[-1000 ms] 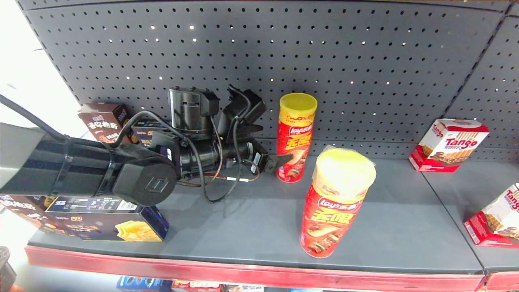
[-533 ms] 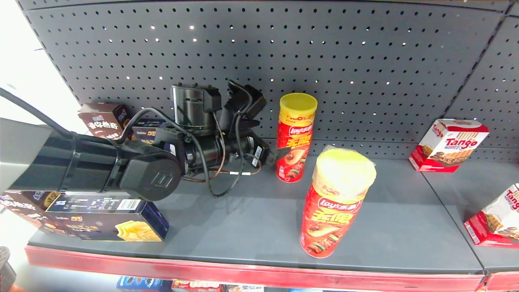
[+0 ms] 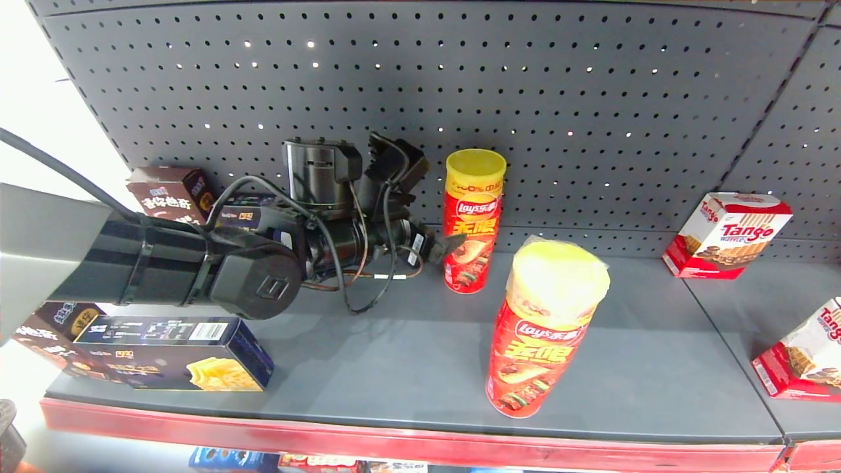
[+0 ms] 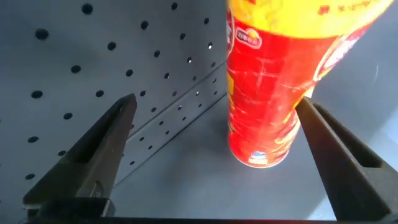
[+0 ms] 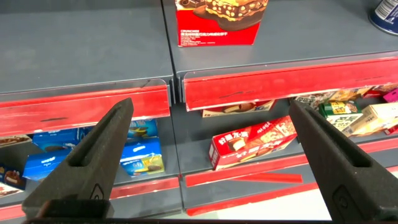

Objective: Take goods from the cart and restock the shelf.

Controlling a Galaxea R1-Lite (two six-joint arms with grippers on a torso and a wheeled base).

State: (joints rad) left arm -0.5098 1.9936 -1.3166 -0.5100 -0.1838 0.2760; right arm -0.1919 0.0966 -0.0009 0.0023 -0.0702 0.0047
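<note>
Two red chip cans with yellow lids stand upright on the grey shelf (image 3: 407,348). One can (image 3: 473,220) is at the back by the pegboard, the other can (image 3: 548,328) nearer the front edge. My left gripper (image 3: 443,246) is open just left of the back can, low on its side. In the left wrist view that can (image 4: 273,93) stands beyond the spread fingers (image 4: 93,162), one of them touching it. My right gripper (image 5: 211,155) is open and holds nothing, facing lower shelves.
A dark blue box (image 3: 171,355) lies at the shelf's front left, under my left arm. A brown box (image 3: 167,194) leans at the back left. Red and white wafer boxes (image 3: 726,233) (image 3: 801,355) sit at the right. The lower shelves hold a box (image 5: 217,22) and blue packets (image 5: 134,155).
My left gripper has drawn back a little to the left. The back can has shifted slightly left. The front can has not moved.
</note>
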